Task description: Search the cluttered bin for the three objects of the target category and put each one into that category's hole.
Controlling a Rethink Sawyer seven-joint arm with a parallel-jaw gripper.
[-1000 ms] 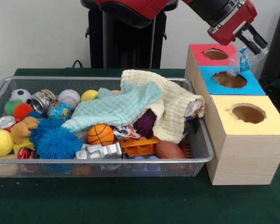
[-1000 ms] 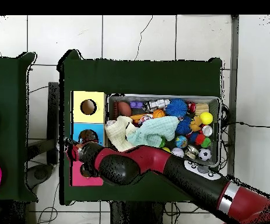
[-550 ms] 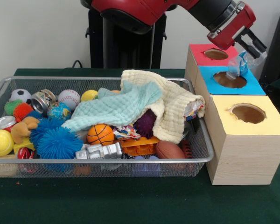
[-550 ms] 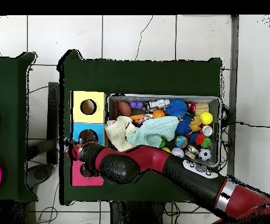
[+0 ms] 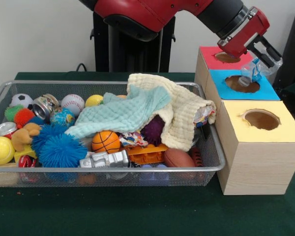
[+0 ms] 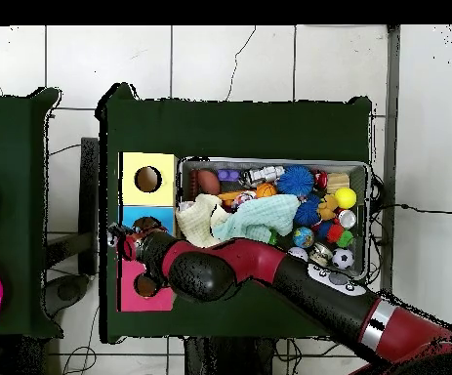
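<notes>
Your claw [image 5: 263, 55] is clenching a crumpled clear plastic bottle [image 5: 251, 72], which is hanging over the blue hole [image 5: 241, 84] of the 3-hole wooden box [image 5: 253, 147]. The red hole [image 5: 227, 57] is sitting behind it and the yellow hole [image 5: 261, 119] in front. On the green counter [image 5: 137, 211], the wire bin [image 5: 108, 169] is lying just beside the box, holding a mint cloth [image 5: 125, 113] draped over a cream cloth [image 5: 179, 115], a mini basketball [image 5: 105, 141] and a blue spiky ball [image 5: 61, 150].
</notes>
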